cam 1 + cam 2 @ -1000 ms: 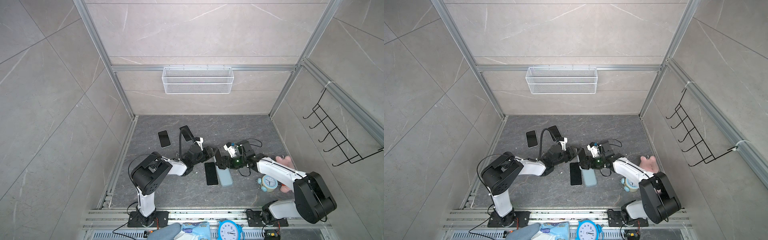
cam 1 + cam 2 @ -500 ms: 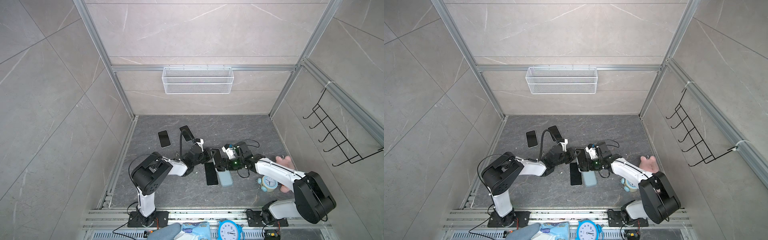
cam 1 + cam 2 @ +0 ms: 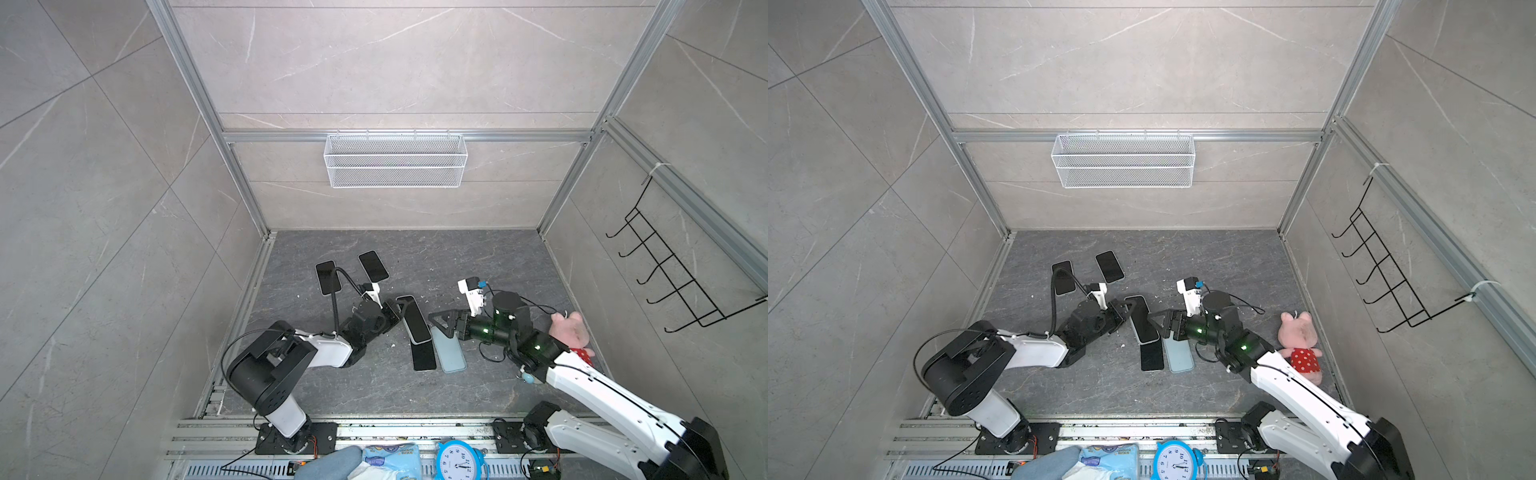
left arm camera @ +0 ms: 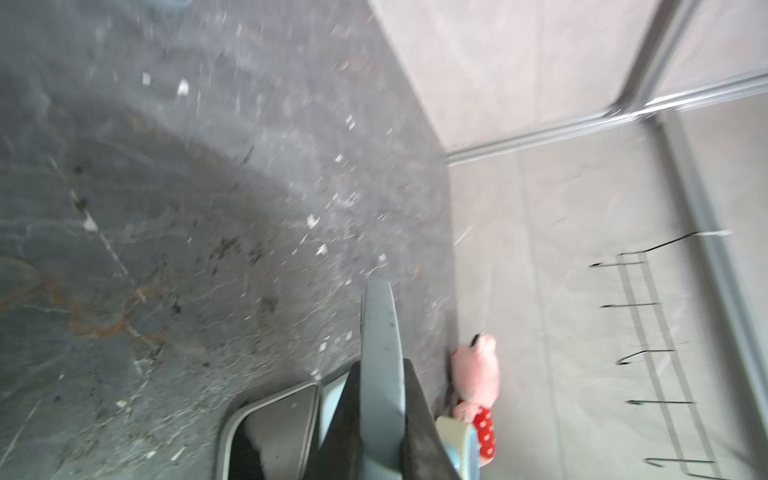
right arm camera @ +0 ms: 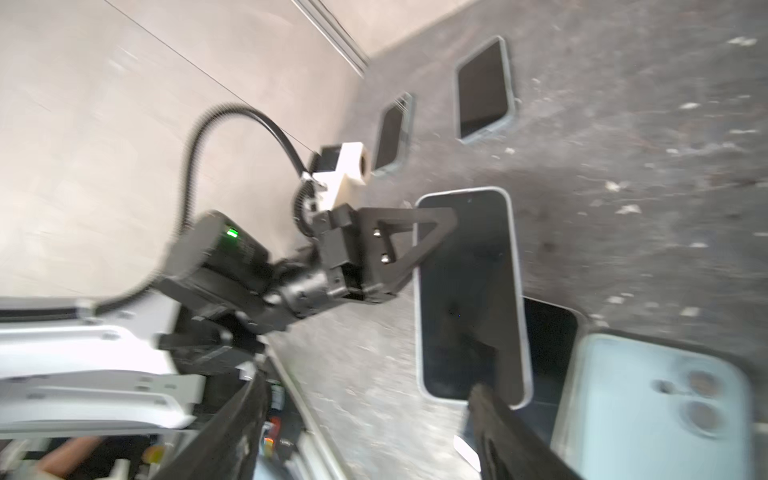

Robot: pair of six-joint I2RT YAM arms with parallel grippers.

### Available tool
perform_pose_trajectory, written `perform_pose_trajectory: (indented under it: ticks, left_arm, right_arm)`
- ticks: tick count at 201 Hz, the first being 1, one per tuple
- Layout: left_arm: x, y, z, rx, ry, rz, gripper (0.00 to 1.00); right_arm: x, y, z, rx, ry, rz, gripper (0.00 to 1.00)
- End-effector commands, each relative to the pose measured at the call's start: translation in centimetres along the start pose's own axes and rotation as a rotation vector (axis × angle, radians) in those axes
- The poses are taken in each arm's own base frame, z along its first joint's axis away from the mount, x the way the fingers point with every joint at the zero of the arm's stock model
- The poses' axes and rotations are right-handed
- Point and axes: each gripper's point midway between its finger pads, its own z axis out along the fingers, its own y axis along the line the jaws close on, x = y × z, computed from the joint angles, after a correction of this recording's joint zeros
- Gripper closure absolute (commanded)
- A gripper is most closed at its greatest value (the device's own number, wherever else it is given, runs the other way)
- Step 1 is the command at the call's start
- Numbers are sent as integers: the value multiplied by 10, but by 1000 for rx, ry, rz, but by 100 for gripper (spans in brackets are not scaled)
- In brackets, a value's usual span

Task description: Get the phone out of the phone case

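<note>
Phone [image 3: 415, 322] in pale case [image 4: 380, 332] is held screen up above the floor, slantwise, near end overlapping a bare black phone [image 3: 424, 357]; a light blue case [image 3: 451, 351] lies back up just beside that. Left gripper [image 5: 432, 232] is clamped on the cased phone's far corner, edge pinched between both fingers. Right gripper [image 3: 438, 323] stands wide, holding nothing, one finger by the phone's near end; contact cannot be told. Pink plush pig [image 3: 1300, 340] sits against the right wall, well apart from the phones.
</note>
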Motion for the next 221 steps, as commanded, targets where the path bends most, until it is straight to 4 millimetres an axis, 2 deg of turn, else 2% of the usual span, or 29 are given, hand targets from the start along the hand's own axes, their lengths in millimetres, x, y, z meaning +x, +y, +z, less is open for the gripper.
perform_pose_trajectory:
  ticks: [1, 26, 51, 107, 164, 178, 221]
  left_arm:
    - [-52, -87, -32, 277, -215, -82, 100]
    - [-67, -111, -51, 367, -273, -155, 100]
    - [-74, -119, -67, 416, -316, -221, 100]
    - [-78, -134, -97, 503, -394, -297, 100]
    - [-64, -138, -104, 528, -415, -366, 100]
    - [-59, -138, -103, 527, -403, -380, 100]
    - [-58, -131, -105, 512, -425, -411, 100]
  right_arm:
    - [-15, 17, -15, -59, -147, 84, 17]
    - [-14, 25, -25, -126, -220, 125, 16]
    - [-13, 34, -32, -228, -292, 154, 17]
    - [2, 51, -18, -320, -300, 165, 19]
    - [13, 65, 10, -404, -317, 191, 27]
    - [16, 63, 16, -401, -322, 198, 30]
    - [13, 61, 13, -417, -372, 210, 41]
